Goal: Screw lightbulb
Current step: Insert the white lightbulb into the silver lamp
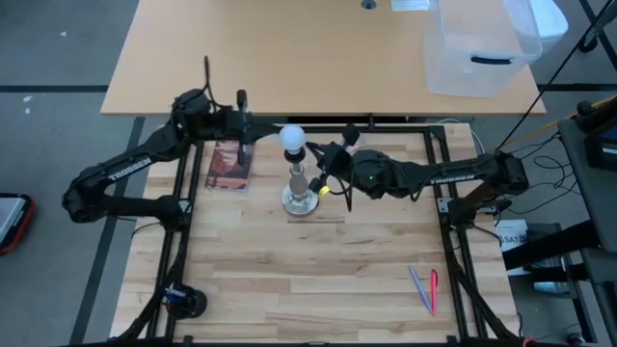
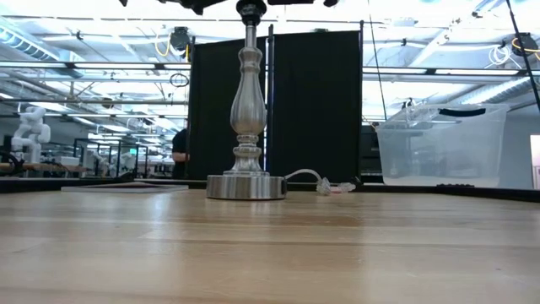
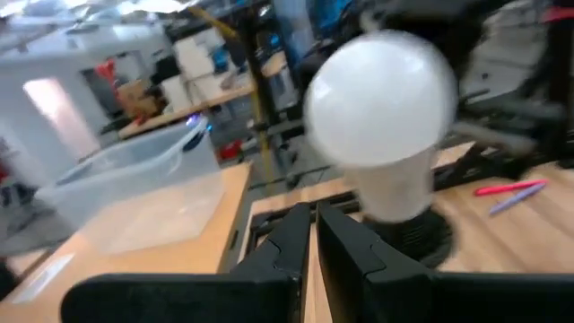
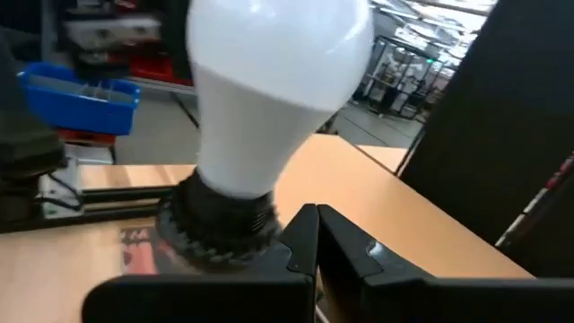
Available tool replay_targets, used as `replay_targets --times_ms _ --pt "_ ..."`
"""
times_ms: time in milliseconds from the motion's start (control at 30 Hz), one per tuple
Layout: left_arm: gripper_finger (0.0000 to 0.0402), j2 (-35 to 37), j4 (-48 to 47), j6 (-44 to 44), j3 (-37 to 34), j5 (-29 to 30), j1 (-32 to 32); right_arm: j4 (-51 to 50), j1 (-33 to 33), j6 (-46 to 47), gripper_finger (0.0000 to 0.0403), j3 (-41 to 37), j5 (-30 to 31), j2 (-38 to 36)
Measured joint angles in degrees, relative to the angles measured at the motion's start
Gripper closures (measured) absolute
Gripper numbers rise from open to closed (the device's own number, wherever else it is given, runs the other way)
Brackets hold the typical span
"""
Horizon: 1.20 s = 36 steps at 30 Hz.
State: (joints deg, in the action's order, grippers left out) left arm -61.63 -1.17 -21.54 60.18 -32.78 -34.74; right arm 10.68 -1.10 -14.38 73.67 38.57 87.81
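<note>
while both arms are flanking the lamp, the following is being noted:
lightbulb: the lightbulb point(image 1: 293, 136) is sitting upright on top of the lamp stand point(image 1: 300, 189), its narrow neck entering the dark socket point(image 4: 220, 224); the white head is standing clear of both tools.
lamp stand: it is standing upright on its round base on the wooden table point(image 1: 318, 270), toward the far middle of the table, with a cable trailing away behind it.
left tool: the left tool point(image 1: 243, 128) is hanging just beside the bulb on its left; its fingers point(image 3: 296, 235) are lying almost together with only a slim gap, gripping nothing.
right tool: the right tool point(image 1: 325, 159) is hovering just beside the socket on the right; its fingers point(image 4: 309, 235) are pressed fully together, gripping nothing.
progress: the bulb is already seated in the socket, so placing appears done; how deep the thread is sitting cannot be told, as the socket is hiding it.
remaining: in my judgement what is left is any last tightening, if needed, and drawing both arms away without knocking the stand.
risk: a sideways brush from either tool could be tipping the tall, narrow stand.
other items: a booklet point(image 1: 229, 164) is lying near the left arm; two pens point(image 1: 425, 289) are lying close together near the right front.
</note>
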Motion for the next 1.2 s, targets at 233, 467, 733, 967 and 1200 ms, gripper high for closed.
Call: replay_targets --times_ms 233,467,733,967,1200 --pt "0.0372 0.78 0.58 0.04 0.0 -8.32 2.22 6.88 2.76 -3.91 0.0403 0.02 0.14 -0.07" --pt "0.0372 -1.39 1.71 -1.33 -0.07 -6.13 5.28 10.84 7.12 -3.92 0.0403 0.04 -11.68 -0.07" --pt "0.0372 -1.83 3.01 -1.02 -0.07 -5.7 5.69 13.4 9.38 -2.46 0.0403 0.04 -19.3 -0.08" --pt "0.0372 -1.83 3.76 -0.3 -0.07 -4.0 5.66 13.73 8.97 -2.42 0.0403 0.09 -20.89 -0.15" --pt "0.0372 -1.77 3.7 0.05 -0.07 -3.14 5.69 12.98 6.73 -1.63 0.0403 0.15 -18.3 -0.31"
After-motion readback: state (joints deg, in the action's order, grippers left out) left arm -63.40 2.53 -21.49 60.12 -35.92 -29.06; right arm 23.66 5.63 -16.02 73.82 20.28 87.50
